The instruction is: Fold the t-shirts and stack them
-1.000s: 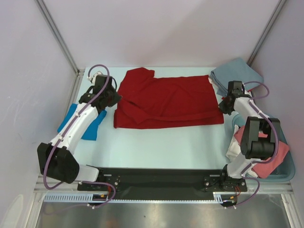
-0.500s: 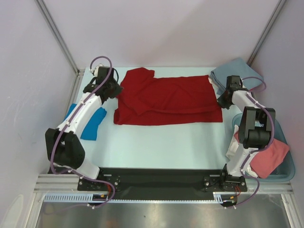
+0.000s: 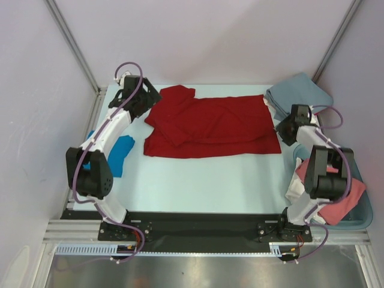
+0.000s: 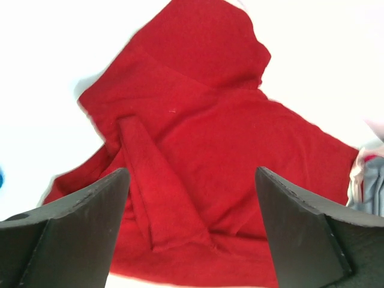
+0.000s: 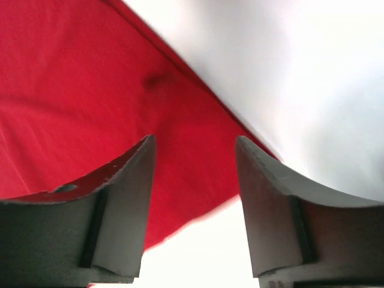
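Left gripper (image 4: 191, 175): jaws wide, empty, over the left end of the crimson t-shirt (image 3: 210, 126). Right gripper (image 5: 193, 141): jaws parted, empty, at its right edge. Lies folded in flat overlapping layers on the far half of the table (image 3: 198, 180); long axis left to right, one sleeve toward the far-left corner.

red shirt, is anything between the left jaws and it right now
Nothing visible. In the left wrist view the open left jaws look straight onto the red shirt, with only its own folded flap showing between them. The blue shirt lies off to the side, by the left arm.
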